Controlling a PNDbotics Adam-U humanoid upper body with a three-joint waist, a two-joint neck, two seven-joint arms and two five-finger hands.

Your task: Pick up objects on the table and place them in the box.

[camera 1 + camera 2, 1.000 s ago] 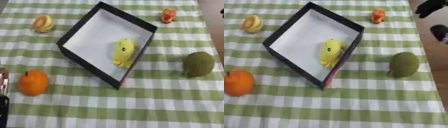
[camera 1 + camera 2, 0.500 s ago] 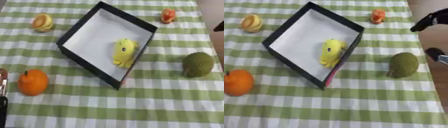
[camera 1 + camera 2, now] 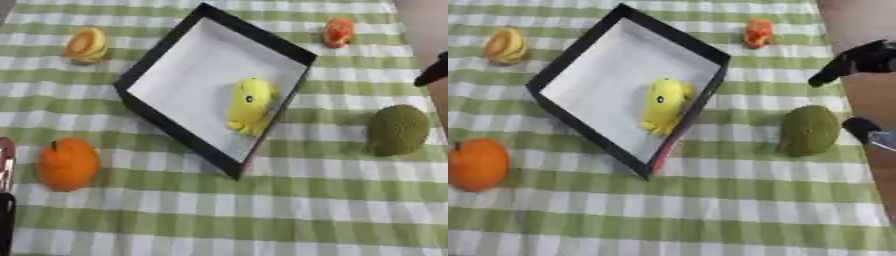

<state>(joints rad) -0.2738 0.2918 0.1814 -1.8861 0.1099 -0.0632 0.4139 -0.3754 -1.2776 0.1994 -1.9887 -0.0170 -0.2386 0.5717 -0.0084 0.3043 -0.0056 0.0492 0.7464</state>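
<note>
— Right eye view first: where is the right robot hand [image 3: 866, 59]?
— It shows at the right edge of the tabletop [image 3: 710, 210], dark, up beyond the green fruit [image 3: 808, 130]. One finger points left and down toward the checked cloth; a second dark tip sits lower, just right of the fruit. Whether they touch the fruit I cannot tell.
— Fingers apart or together?
— Apart, spread, with nothing between them.
— And the left robot hand [image 3: 6, 200]?
— Only a thin strip at the left edge, near the lower corner. Its fingers I cannot make out.
— Where is the box [image 3: 149, 107]?
— Black walls, white floor, set cornerwise near the middle of the tabletop, toward the far edge. A yellow toy [image 3: 250, 105] lies inside against its right wall.
— What lies outside it?
— An orange [image 3: 66, 163] near the left edge, just beside the left robot hand. A yellow-orange fruit piece [image 3: 86, 45] toward the far left corner. A small orange-red thing [image 3: 758, 33] near the far edge, right of the box. The green fruit sits right of the box, apart from it.
</note>
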